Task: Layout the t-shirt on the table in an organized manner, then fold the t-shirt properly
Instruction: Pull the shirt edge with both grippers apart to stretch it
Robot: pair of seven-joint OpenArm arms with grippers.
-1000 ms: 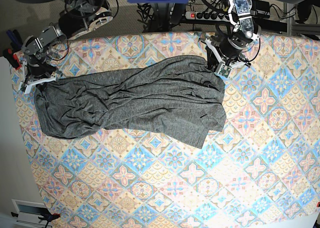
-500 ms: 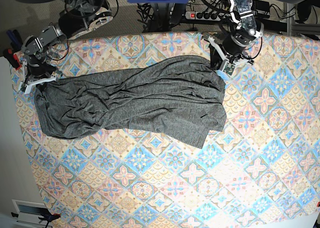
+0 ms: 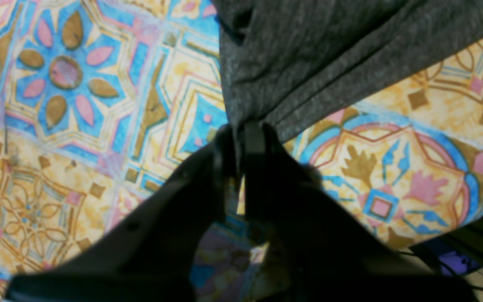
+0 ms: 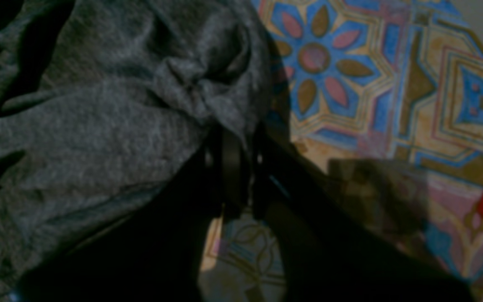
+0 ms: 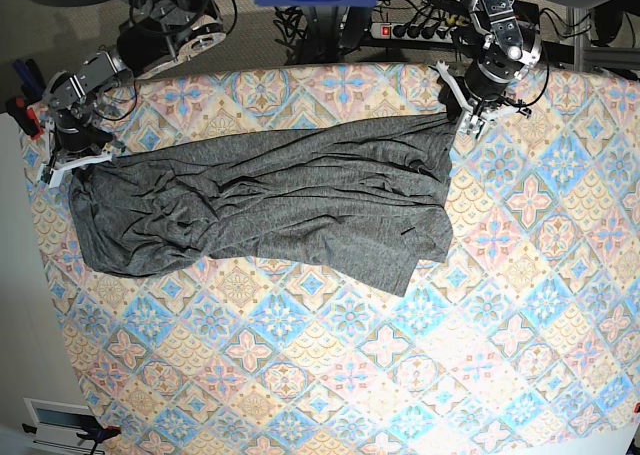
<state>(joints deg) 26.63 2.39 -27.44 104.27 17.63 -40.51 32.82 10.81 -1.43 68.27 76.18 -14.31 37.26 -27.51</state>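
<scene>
One t-shirt point(image 5: 265, 200) lies on one table point(image 5: 520, 275), pinched by the left gripper point(image 5: 462, 120) and right gripper point(image 5: 62, 170).

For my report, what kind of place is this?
Probably a robotics lab or test room: two robot arms hold a t-shirt on a cloth-covered table, with a power strip and cables behind.

Base view: the t-shirt point(image 5: 260, 200) lay spread across the worktop's point(image 5: 330, 365) far half. The right gripper point(image 5: 62, 167) pinched its left corner; the left gripper point(image 5: 466, 123) pinched its far right corner, jaws closed.
</scene>
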